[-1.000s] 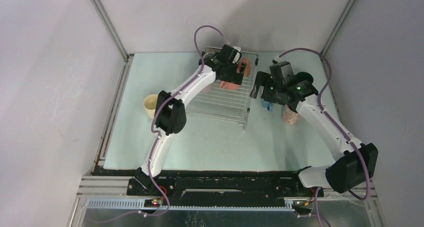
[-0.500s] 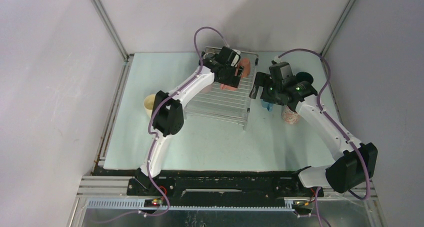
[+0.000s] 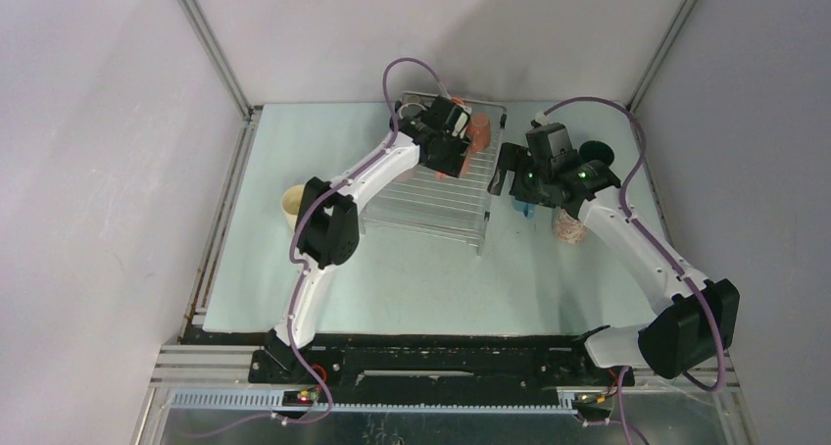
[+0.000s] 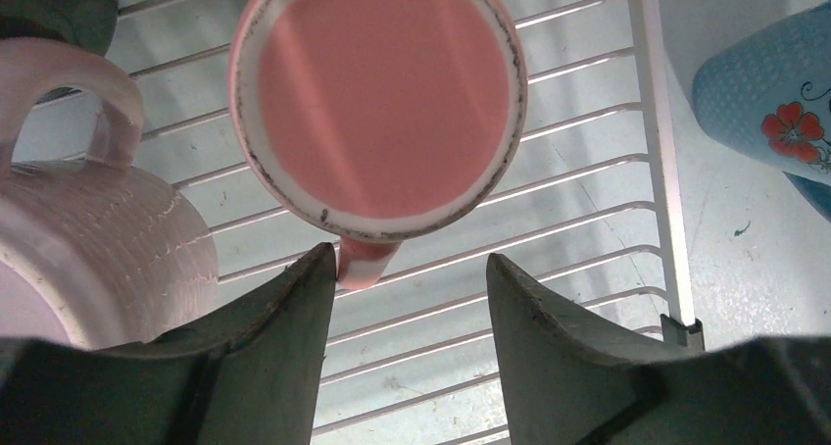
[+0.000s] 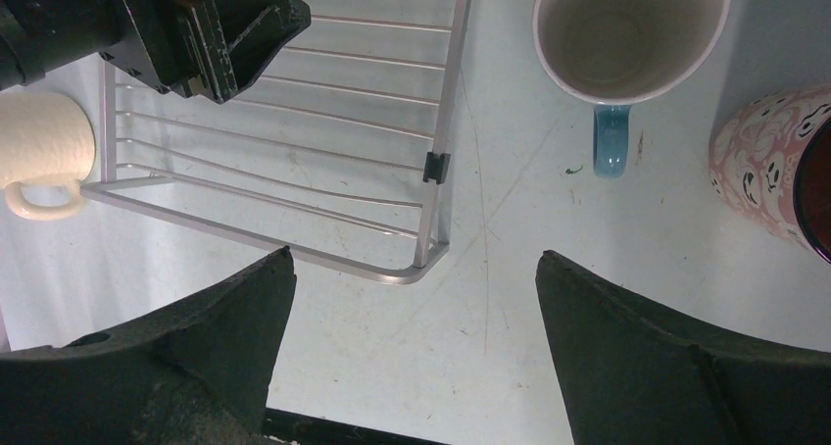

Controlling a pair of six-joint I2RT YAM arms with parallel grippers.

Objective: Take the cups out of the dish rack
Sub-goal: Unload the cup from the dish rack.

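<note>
A salmon-orange cup lies on the dish rack with its round end facing the left wrist camera and its handle pointing at the jaws. My left gripper is open around that handle. One fingertip touches the handle; the other stands well apart. From above, the left gripper is at the rack's far right, against the orange cup. A ribbed pink cup lies on the rack beside it. My right gripper hangs wide open and empty over the table by the rack's corner.
Off the rack stand a cream cup to the left, a blue-handled cup, a speckled pink cup and a dark cup to the right. A dark green cup sits at the rack's far end.
My left gripper has pushed farther toward the orange cup and its jaws have narrowed around the handle. The right arm has barely moved.
</note>
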